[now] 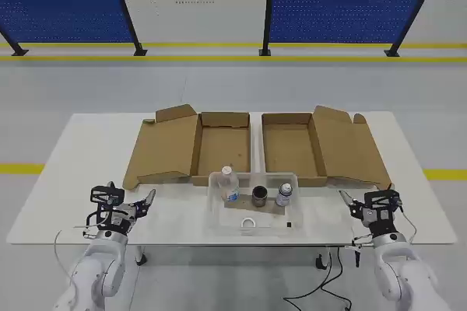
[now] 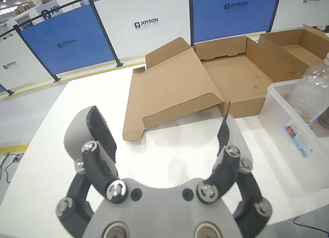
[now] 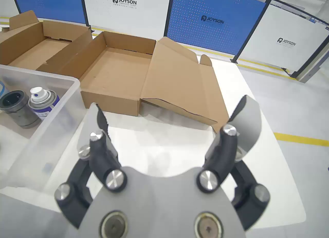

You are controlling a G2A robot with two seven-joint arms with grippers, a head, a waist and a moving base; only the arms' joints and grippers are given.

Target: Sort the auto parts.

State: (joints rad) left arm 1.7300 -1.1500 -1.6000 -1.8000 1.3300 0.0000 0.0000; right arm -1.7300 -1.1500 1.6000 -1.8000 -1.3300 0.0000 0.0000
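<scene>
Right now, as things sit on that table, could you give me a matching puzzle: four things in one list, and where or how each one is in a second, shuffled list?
Things:
1. clear bottle
2. spray can
3. white ring
4. left gripper

Places or states:
A. open, holding nothing
B. lying near the front edge of the clear bin
C. upright at the bin's right end
D. upright at the bin's left end

Pairs: 1-D, 2-C, 3-B, 4-A
</scene>
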